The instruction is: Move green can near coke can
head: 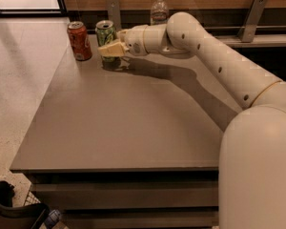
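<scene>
The green can (105, 33) stands upright at the far left of the grey table (128, 128), a short way right of the red-orange coke can (79, 41). My gripper (110, 49) reaches in from the right and is shut on the green can's lower half, with a cream finger (112, 49) across its front. The bottom of the can shows below the finger, but I cannot tell whether it touches the table. A small gap separates the two cans.
A clear plastic bottle (158, 7) stands on the ledge behind the table. Metal brackets (113, 11) (250, 17) rise from that ledge. My white arm (214, 56) crosses the table's right side. The table's left edge drops to a speckled floor (19, 80).
</scene>
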Available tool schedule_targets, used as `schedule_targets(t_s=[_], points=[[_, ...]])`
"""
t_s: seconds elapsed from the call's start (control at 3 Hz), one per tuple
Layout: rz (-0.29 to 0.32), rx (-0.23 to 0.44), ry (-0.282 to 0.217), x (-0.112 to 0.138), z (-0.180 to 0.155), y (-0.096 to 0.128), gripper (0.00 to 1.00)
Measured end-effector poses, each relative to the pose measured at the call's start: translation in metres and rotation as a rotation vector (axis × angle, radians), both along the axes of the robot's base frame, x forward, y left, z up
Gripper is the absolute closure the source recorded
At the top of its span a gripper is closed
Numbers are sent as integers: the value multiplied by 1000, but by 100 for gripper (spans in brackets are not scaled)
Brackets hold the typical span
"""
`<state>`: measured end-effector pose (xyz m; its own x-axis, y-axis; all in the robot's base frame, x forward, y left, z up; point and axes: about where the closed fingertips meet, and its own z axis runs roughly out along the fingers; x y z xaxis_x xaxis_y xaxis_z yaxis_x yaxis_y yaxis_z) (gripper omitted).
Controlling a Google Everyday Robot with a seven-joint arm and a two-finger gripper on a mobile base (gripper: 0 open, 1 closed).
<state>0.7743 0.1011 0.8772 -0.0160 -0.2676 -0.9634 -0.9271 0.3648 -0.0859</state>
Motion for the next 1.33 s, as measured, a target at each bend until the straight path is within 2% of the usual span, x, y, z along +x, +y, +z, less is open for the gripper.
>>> schedule_targets(t_s=[0.33,0.67,1.0,1.33], points=[[-19,-30,-9,0,-10,2,100],[-18,-33,-7,-1,-13,5,87],[-14,-33,-5,-1,-15,8,62],[-8,-32,-3,-2,-16,12,32]])
